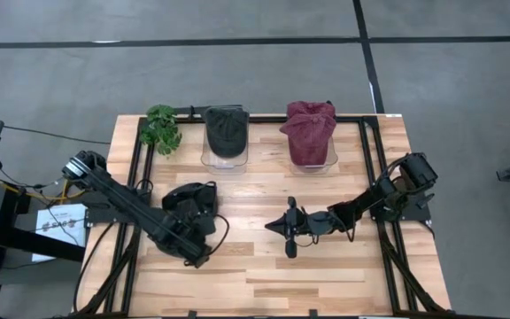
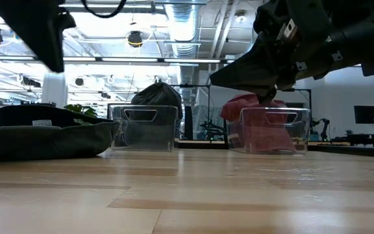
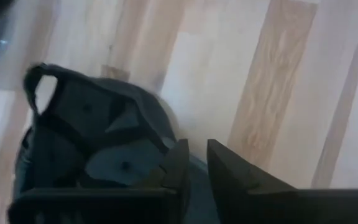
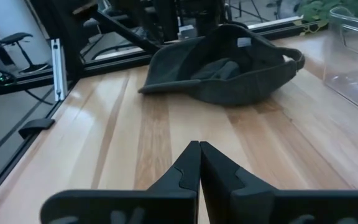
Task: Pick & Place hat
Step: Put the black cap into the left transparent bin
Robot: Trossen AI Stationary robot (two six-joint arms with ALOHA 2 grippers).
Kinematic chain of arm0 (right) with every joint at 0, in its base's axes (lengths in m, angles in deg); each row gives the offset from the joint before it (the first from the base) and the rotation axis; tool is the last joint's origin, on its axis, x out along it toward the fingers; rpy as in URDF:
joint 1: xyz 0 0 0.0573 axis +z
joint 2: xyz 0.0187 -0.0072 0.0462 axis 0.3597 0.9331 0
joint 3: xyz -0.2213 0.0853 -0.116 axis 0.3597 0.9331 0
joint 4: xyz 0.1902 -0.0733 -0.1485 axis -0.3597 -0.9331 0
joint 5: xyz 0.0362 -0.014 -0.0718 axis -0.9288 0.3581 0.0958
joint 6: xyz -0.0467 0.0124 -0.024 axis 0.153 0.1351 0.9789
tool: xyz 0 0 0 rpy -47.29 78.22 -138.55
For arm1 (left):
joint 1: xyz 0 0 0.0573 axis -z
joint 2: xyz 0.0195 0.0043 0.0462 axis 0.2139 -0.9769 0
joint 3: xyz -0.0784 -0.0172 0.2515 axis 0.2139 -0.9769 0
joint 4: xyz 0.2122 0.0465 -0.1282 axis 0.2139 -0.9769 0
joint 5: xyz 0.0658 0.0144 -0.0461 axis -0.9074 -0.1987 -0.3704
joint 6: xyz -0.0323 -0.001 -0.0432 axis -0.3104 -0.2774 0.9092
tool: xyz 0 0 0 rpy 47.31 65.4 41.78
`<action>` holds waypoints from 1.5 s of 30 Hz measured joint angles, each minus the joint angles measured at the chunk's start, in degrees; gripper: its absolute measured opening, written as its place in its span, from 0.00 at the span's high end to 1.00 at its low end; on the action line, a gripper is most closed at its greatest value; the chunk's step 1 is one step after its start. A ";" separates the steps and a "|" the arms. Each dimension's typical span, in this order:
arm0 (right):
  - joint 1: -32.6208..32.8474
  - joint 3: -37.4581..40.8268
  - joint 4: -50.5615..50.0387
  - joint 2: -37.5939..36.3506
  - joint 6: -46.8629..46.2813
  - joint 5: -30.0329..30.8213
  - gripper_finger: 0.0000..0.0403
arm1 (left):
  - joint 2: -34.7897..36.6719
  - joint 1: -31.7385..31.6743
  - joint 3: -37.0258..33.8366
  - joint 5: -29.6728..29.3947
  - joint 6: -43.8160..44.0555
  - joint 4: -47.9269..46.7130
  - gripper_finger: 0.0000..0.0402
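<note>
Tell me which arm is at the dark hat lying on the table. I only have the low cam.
Observer: The left arm. The left gripper is right over the loose dark hat, fingers slightly apart, nothing between the tips.
Operator: Hat upside down?
Observer: Yes, the wrist views show its inside facing up.
Operator: Right arm?
Observer: The right gripper is shut and empty, mid-table, pointing toward that hat.
</note>
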 joint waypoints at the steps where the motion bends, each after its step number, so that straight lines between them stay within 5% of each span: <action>1: 0.00 0.00 -0.02 0.00 0.00 -0.06 1.00 | 0.00 0.06 -0.71 0.40 0.04 0.69 0.83; 9: 0.50 0.00 -0.04 0.00 0.00 -0.32 1.00 | -0.07 -0.18 -8.52 8.40 8.03 6.40 0.65; 16: 0.22 -0.02 -0.04 0.00 0.02 -0.31 1.00 | -0.07 -0.07 -11.63 9.64 16.11 11.71 0.56; 45: -0.02 -0.02 -0.07 -0.02 1.01 -0.22 1.00 | -0.07 -1.40 -11.88 10.52 22.22 12.32 0.60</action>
